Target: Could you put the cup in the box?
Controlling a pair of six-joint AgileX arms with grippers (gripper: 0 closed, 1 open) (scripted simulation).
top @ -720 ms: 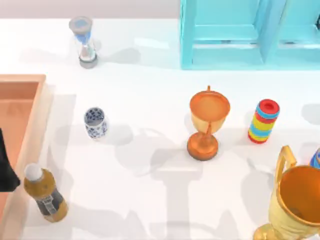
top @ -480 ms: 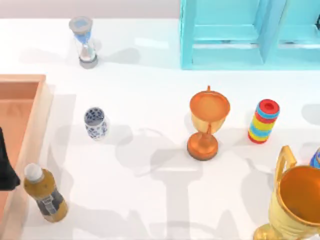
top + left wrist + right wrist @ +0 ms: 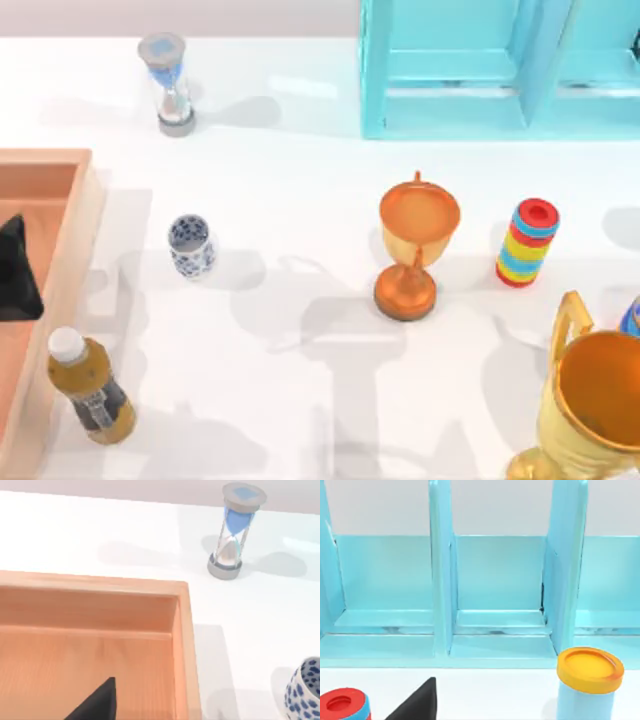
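Cup (image 3: 190, 245) upright on table, right of box (image 3: 70, 250), left claw (image 3: 15, 270) over box, finger spread untellable

The small white cylindrical cup with blue floral pattern (image 3: 190, 245) stands upright, mouth open, left of centre in the top view, on the white table. The large shallow orange-brown wooden box with a lighter thick rim (image 3: 72, 250) lies at the left edge, near the cup but not touching.
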